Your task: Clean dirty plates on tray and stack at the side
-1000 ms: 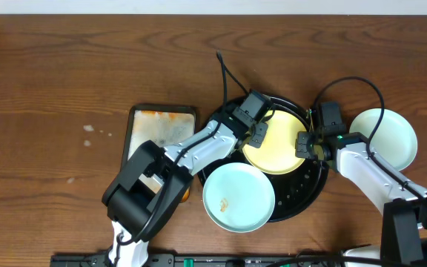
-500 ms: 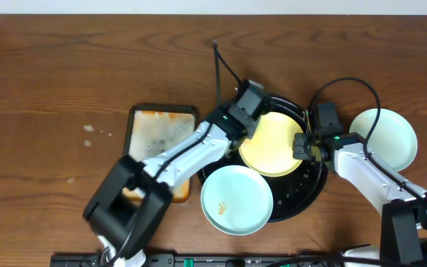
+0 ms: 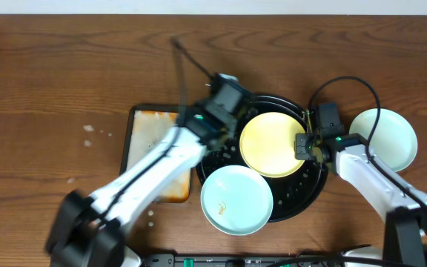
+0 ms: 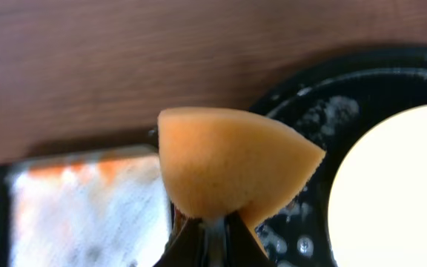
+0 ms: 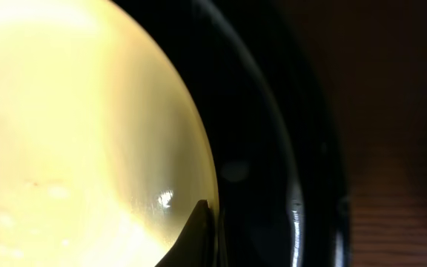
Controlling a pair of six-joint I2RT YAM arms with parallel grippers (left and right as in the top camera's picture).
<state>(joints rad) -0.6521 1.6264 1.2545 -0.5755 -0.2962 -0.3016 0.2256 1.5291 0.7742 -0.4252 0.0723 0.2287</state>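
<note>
Over tray [image 3: 308, 187], L fingers [image 4: 189, 243] pinch sponge [image 4: 228, 163], R fingers [image 5: 197, 228] clamp plate [image 5: 73, 111]

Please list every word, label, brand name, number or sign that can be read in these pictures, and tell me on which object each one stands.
None: no text can be read in any view.
The yellow plate, front mint-blue plate, right mint-blue plate, black tray, metal pan and orange sponge carry no print.
The dark strip at the overhead view's bottom edge is too small to read.

Three plates [image 3: 273, 143], one tray [image 3: 306, 185], one pan [image 3: 150, 137], one sponge [image 4: 228, 167].
</note>
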